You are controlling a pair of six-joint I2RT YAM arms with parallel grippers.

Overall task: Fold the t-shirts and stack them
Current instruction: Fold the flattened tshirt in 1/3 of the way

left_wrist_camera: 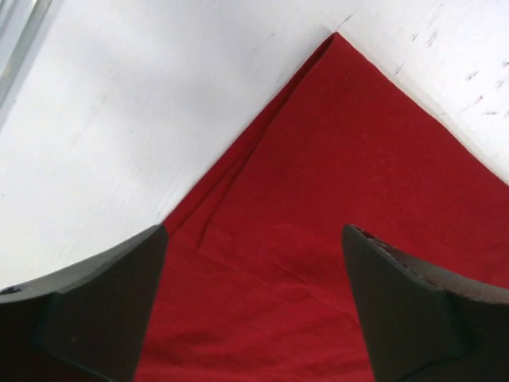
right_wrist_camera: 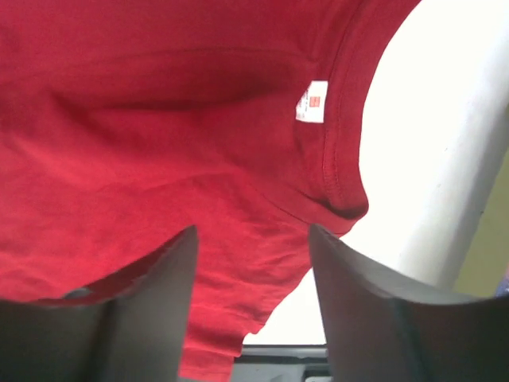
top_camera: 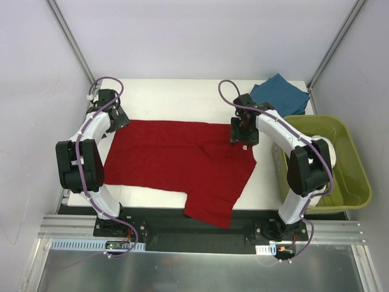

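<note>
Mia: So, where are the two arms?

Ben: Both reach out over the white table (top_camera: 182,97). The left arm bends up, then down to the far left corner of the red t-shirt (top_camera: 176,158). The left gripper (top_camera: 114,119) points down at that corner. The right arm leans in from the right side. The right gripper (top_camera: 242,135) hangs over the neck of the shirt, close to the small white neck label (right_wrist_camera: 312,102).

Mia: Are they holding it?

Ben: No. The left one's two fingers stand wide apart, and the cloth just lies flat below them. The right one's fingers are apart too, a bit less wide. The red cloth lies under them and is not pinched.

Mia: Where is the shirt?

Ben: It is spread out on the table between the arms. One part goes past the near edge.

Mia: Any other shirts?

Ben: A folded teal-blue t-shirt (top_camera: 281,92) sits at the far right corner of the table.

Mia: What is hard to see?

Ben: A white thing (top_camera: 326,148) lies in the olive-green tub (top_camera: 355,182). The right arm covers most of it, so I cannot tell what it is. At the left corner the red cloth lies in layers, and I cannot count them.
</note>
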